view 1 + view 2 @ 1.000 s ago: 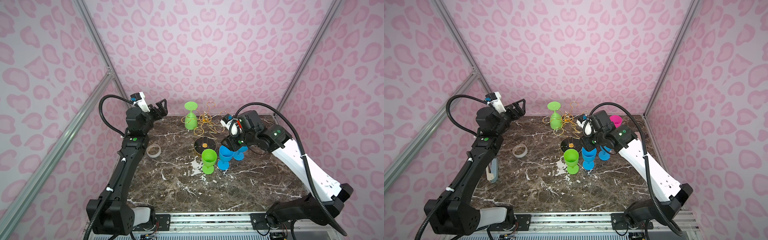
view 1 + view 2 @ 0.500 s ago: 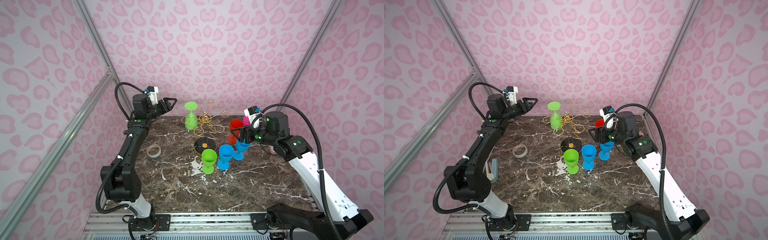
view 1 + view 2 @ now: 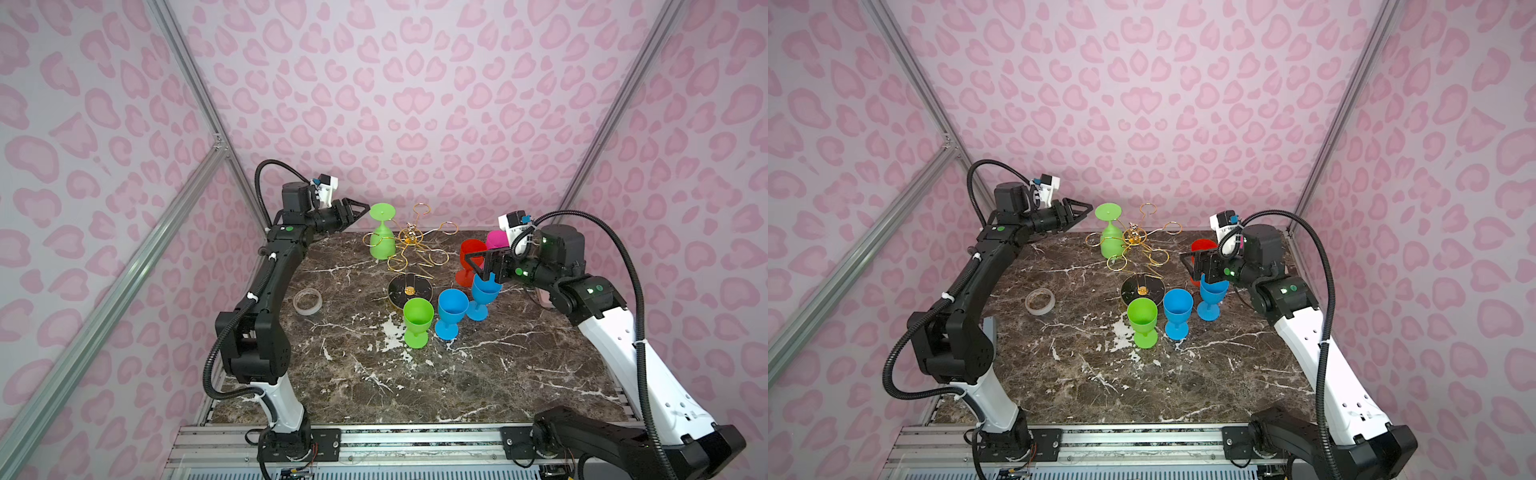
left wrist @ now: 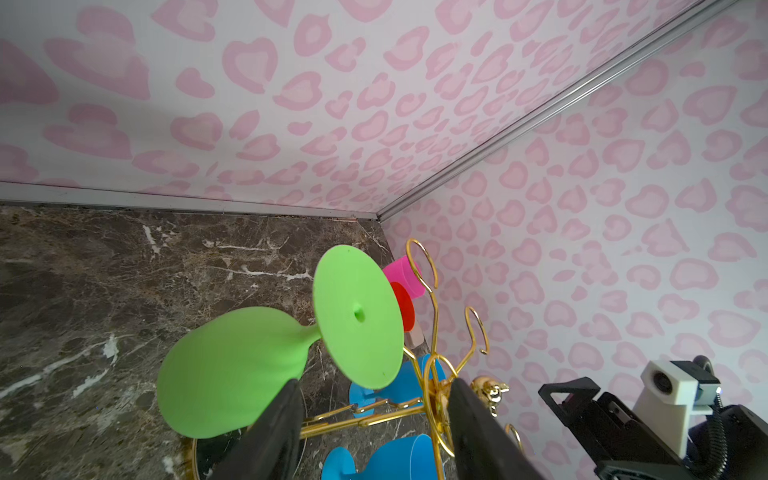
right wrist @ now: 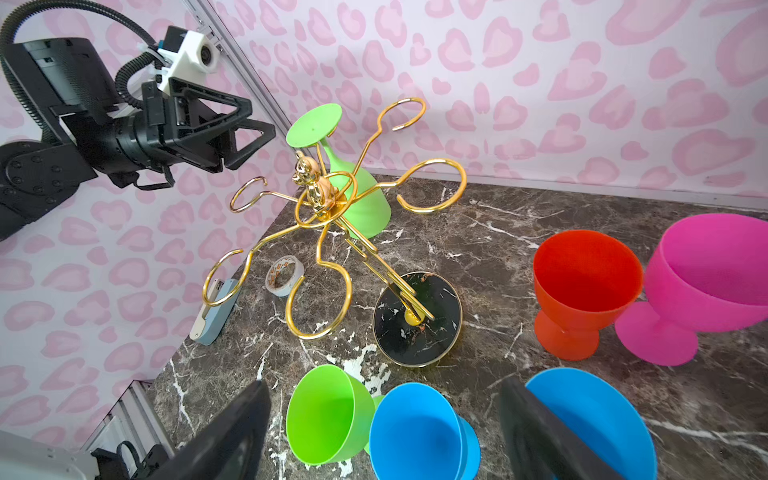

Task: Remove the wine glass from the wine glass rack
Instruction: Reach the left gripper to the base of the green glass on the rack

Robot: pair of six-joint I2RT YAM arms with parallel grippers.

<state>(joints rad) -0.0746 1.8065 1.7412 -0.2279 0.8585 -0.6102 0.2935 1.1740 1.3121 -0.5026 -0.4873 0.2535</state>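
A green wine glass [image 3: 382,243] hangs upside down in a loop of the gold wire wine glass rack [image 3: 415,249], with its round foot [image 4: 357,316] on top. In both top views my left gripper [image 3: 362,208] [image 3: 1086,208] is level with that foot and just to its left. It is open, with the foot's rim at the mouth of the jaws and nothing gripped [image 4: 374,399]. My right gripper [image 3: 478,266] [image 5: 382,399] stands open and empty above the upright glasses, right of the rack's black base [image 5: 415,332].
Upright on the marble stand a green glass [image 3: 417,320], two blue glasses [image 3: 451,309] [image 3: 482,293], a red glass [image 3: 471,253] and a pink glass [image 3: 496,239]. A tape roll [image 3: 307,301] and a grey-blue object [image 5: 214,309] lie to the left. Walls enclose the table closely.
My left gripper has swung right, up to the hanging glass's foot, and its jaws have narrowed. My right gripper has opened wider and the right arm has drawn back to the right.
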